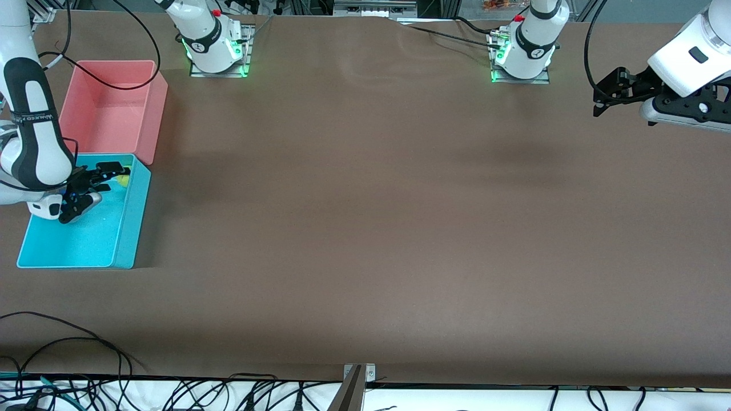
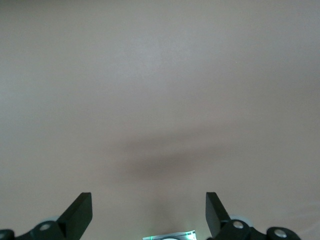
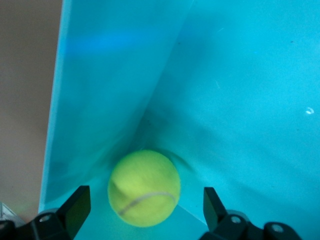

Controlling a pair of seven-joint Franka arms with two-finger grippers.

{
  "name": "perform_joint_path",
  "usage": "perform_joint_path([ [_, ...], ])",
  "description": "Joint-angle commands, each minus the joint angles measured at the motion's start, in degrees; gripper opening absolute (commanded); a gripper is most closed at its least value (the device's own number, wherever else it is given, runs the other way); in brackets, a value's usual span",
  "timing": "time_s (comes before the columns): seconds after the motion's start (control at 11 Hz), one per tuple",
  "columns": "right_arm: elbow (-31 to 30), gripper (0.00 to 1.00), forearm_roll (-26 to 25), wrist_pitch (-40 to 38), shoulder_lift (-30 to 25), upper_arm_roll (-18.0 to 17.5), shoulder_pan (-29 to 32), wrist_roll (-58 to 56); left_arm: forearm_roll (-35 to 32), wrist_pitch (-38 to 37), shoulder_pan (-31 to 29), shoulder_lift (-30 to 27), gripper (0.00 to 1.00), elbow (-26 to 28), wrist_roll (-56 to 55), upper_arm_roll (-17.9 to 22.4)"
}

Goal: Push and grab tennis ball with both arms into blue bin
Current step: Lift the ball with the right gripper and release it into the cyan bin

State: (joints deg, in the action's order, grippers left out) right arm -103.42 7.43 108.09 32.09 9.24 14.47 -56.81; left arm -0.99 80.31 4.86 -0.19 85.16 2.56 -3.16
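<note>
The tennis ball (image 3: 144, 188) lies in a corner of the blue bin (image 3: 240, 100), free between my right gripper's open fingers. In the front view only a sliver of the tennis ball (image 1: 123, 180) shows inside the blue bin (image 1: 128, 228), at the end toward the pink tub. My right gripper (image 1: 111, 174) is open over that corner, not touching the ball. My left gripper (image 1: 602, 100) is open and empty, held over the bare table at the left arm's end; its wrist view shows its fingertips (image 2: 80, 212) and table.
A pink tub (image 1: 145, 114) stands beside the blue bin, farther from the front camera. Both bins sit at the right arm's end of the table. Cables lie along the table's front edge (image 1: 68, 342). The arm bases (image 1: 214, 51) stand at the back.
</note>
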Motion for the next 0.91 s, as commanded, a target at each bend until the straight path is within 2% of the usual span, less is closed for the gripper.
perform_joint_path([
  [0.0, 1.8, 1.0, 1.3, -1.2, 0.2, -0.5, 0.7, -0.4, -0.7, -1.2, 0.2, 0.7, 1.0, -1.7, -0.8, -0.9],
  [0.18, 3.8, 1.0, 1.3, -2.9, -0.3, -0.5, 0.7, -0.1, -0.7, -1.2, 0.2, 0.6, 1.0, -1.7, -0.7, -1.0],
  [0.55, 15.3, 1.0, -0.2, -13.8, -1.4, -0.6, 0.2, 5.2, -0.7, -1.2, 0.2, 0.6, 1.0, -1.7, -0.8, -0.9],
  [0.82, 21.4, 1.0, -3.1, -19.0, -3.8, -0.8, 0.0, 10.4, -0.6, -1.2, 0.2, 0.6, 1.0, -1.7, -0.8, -0.9],
])
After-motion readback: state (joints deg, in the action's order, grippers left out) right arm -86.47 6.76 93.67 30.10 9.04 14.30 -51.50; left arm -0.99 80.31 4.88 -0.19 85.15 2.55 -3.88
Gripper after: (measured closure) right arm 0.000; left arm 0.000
